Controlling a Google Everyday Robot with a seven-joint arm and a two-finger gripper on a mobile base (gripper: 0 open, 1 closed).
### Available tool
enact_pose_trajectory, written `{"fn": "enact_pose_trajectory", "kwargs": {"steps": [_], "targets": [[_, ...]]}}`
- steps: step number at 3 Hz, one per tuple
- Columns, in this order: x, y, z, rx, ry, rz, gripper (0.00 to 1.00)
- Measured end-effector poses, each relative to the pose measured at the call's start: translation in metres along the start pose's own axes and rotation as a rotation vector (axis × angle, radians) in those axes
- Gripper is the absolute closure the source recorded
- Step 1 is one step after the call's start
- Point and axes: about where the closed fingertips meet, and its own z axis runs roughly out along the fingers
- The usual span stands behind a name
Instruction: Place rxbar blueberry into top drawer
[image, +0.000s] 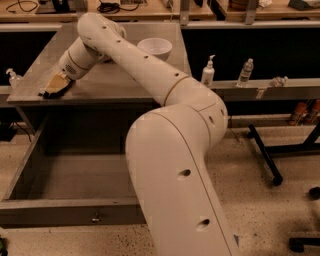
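My gripper (52, 87) rests low on the grey tabletop (100, 80), near its front left edge, with the arm reaching in from the right. A dark flat sliver (45, 94) shows under the gripper's tip. It looks like the rxbar blueberry, and the gripper hides most of it. The top drawer (60, 211) is pulled out wide below the table. Its front panel has a small metal knob (96, 217), and the part of its inside that shows is bare. My arm's large white base link covers the drawer's right side.
A white bowl (155, 47) stands at the back of the tabletop. A pump bottle (208, 71) and a water bottle (245, 72) stand on a ledge to the right. A small bottle (12, 78) is at the far left. Black stand legs (265, 157) lie on the floor at right.
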Motion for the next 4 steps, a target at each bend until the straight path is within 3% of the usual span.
{"fn": "enact_pose_trajectory", "kwargs": {"steps": [1, 2, 3, 4], "targets": [[-0.001, 0.0, -0.001, 0.001, -0.01, -0.002, 1.0], [-0.014, 0.003, -0.025, 0.018, -0.161, -0.033, 1.0], [-0.014, 0.0, -0.071, 0.081, -0.362, -0.06, 1.0], [-0.037, 0.018, -0.102, 0.118, -0.436, -0.139, 1.0]]}}
